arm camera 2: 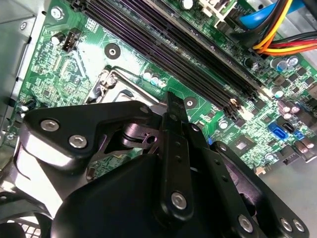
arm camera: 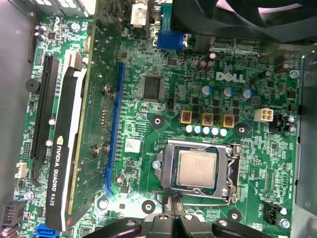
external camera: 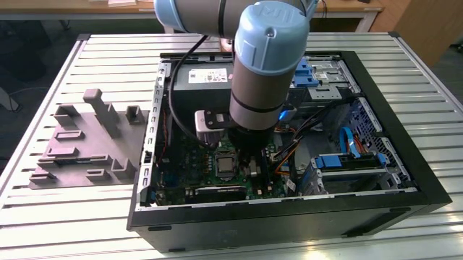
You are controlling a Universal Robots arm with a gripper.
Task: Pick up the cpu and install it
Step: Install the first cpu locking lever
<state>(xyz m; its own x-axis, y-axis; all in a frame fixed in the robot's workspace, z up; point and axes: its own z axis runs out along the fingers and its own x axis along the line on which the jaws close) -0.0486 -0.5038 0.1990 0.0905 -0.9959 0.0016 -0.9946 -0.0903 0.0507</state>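
Note:
The cpu (arm camera: 197,168), a small flat silver-grey square, lies in the metal-framed socket (arm camera: 230,171) on the green motherboard. My gripper (arm camera: 171,199) is just outside the socket's frame, a short way from the cpu. Its two black fingertips are pressed together and hold nothing. In the second wrist view the gripper (arm camera 2: 171,101) points at the socket's metal bracket (arm camera 2: 110,82), and its black body hides most of the socket. In the exterior view the arm (external camera: 264,70) reaches down into the open computer case over the socket (external camera: 223,162).
A graphics card (arm camera: 64,148) stands beside the socket area. Memory slots (arm camera 2: 173,54) and coloured cables (arm camera 2: 272,29) lie close by. The case walls (external camera: 405,135) ring the board, with the grey power supply (external camera: 203,81) at the back. A grey moulded tray (external camera: 87,141) sits outside the case on the exterior view's left.

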